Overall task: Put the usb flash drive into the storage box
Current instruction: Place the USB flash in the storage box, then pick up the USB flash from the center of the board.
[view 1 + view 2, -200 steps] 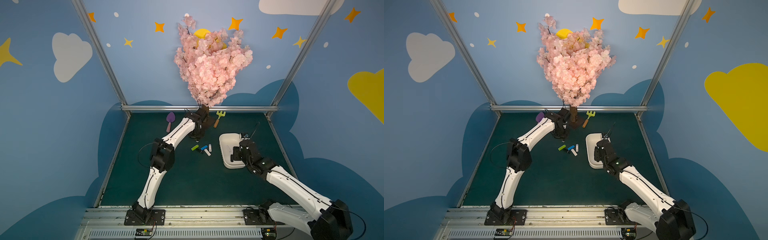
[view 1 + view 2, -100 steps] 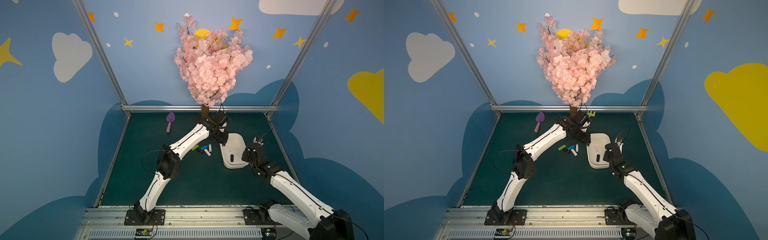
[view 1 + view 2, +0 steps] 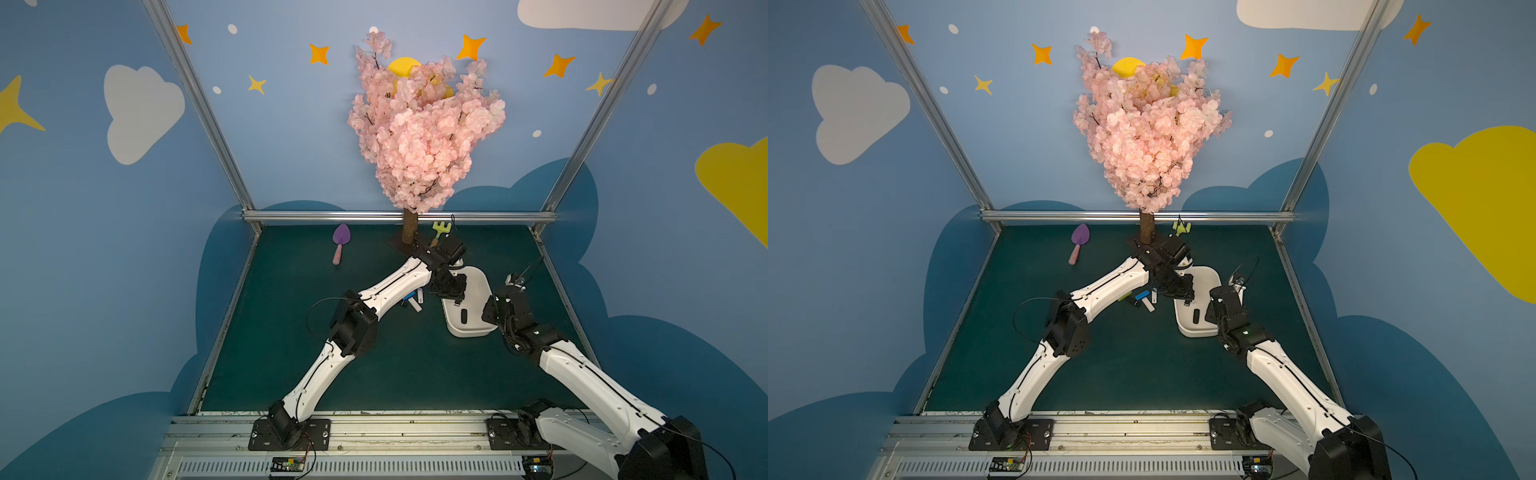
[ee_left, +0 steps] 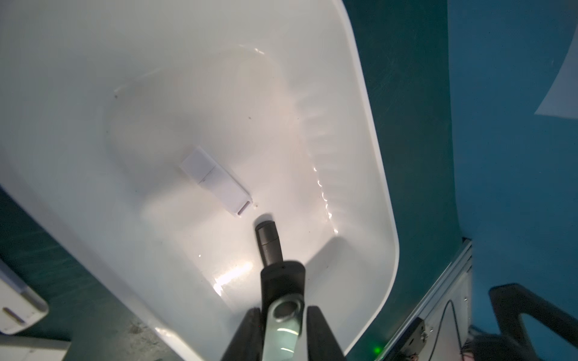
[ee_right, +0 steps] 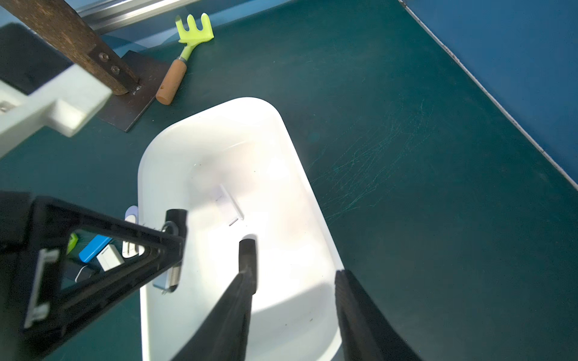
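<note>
Nearest, the right gripper (image 5: 294, 273) hovers over the near end of the storage box (image 3: 471, 332), fingers spread with nothing between them. The left gripper (image 4: 283, 309) flanks the usb flash drive (image 4: 281, 278) just inside the box's left rim, above its floor; the drive is pinched. Loose drives (image 3: 1142, 296) crowd that left rim, open mat (image 5: 406, 156) runs right to the rail, and a rake (image 5: 187, 53) lies beyond the far edge.

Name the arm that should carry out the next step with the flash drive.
Left. The left gripper hangs over the storage box with the swivel flash drive between its jaws, so it probably need only let go. The right gripper is open and empty.
</note>
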{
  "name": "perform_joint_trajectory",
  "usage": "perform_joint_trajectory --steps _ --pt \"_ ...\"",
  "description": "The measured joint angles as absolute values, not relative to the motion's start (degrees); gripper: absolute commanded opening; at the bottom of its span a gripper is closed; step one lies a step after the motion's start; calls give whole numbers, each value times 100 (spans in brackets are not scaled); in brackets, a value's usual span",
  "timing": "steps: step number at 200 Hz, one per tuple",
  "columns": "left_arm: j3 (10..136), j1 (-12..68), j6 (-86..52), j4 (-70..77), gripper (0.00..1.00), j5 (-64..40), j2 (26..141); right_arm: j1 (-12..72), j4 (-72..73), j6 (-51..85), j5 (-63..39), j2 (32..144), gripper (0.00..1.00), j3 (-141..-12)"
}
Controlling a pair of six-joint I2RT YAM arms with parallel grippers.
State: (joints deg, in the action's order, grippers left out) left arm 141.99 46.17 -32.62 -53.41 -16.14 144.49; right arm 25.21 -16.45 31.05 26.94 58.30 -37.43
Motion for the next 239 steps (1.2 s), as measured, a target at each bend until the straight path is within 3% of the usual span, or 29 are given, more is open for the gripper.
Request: perform_joint_trajectory --steps 21,80,118,165,239 --pt "14383 4615 -3240 -5356 48 -1621 14553 2521 -1645 3107 2685 5830 48 -3743" --pt "14099 4602 -3024 -5682 47 -1291 14097 2521 -1612 3024 2307 5920 47 -3760" --pt "11168 4421 -2790 -5391 47 -696 11319 2659 -1409 2539 1251 6309 45 -4038" --pt "7714 3234 -2814 -4880 52 -34 7293 3489 -1415 1916 224 7175 47 -4840" --pt "5911 2823 -2705 -5535 57 637 4477 4005 -2928 1400 -405 9662 44 -7612"
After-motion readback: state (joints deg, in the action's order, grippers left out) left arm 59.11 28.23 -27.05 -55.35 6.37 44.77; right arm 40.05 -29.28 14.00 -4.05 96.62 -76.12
